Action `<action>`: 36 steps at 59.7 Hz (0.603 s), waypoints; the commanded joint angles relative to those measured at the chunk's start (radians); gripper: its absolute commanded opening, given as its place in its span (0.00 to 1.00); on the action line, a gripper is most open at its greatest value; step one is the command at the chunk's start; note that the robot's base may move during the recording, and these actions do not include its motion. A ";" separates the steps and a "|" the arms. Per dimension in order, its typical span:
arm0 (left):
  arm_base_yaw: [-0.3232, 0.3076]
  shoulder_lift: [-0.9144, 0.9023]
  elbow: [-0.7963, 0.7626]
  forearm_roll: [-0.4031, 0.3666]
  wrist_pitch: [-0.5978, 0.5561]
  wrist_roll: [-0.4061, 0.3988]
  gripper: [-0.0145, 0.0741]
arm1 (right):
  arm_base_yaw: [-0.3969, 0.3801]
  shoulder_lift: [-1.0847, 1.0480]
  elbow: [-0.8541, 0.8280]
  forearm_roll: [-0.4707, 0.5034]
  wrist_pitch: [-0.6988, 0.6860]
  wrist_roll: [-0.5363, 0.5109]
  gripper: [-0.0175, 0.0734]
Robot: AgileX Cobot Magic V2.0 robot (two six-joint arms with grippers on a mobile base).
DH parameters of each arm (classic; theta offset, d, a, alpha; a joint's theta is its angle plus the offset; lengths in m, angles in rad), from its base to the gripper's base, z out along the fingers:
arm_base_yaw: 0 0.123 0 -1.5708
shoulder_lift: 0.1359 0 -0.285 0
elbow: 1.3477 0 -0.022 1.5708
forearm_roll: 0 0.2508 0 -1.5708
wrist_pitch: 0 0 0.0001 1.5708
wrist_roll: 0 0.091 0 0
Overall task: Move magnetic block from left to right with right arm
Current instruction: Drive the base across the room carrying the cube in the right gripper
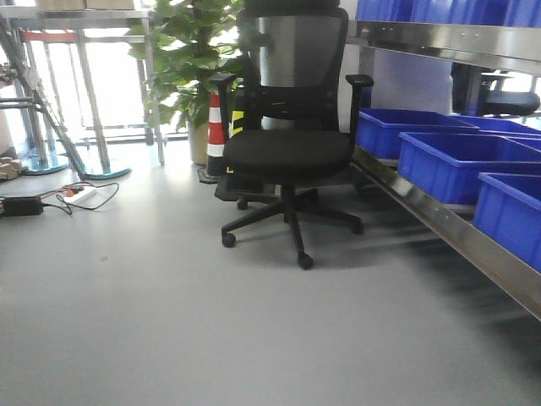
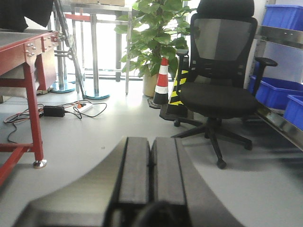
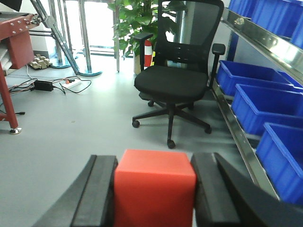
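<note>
magnetic block: bright red | right pincer: black | chair: black | bins: blue | cone: red-white stripes

Expect strong backlight from the windows at the upper left of every view. They are blown out to white and wash out the plant beside them. The floor is evenly lit, with a soft shadow under the office chair. At the bottom of the wrist views, the left gripper, the right gripper and the magnetic block are blurred, probably too close to focus. The front view is slightly hazy.
</note>
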 commanded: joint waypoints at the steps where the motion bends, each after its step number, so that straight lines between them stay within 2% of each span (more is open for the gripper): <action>1: 0.002 -0.014 0.009 0.000 -0.088 -0.004 0.03 | -0.004 0.016 -0.028 -0.022 -0.090 -0.007 0.34; 36: 0.002 -0.014 0.009 0.000 -0.088 -0.004 0.03 | -0.004 0.016 -0.028 -0.022 -0.089 -0.007 0.34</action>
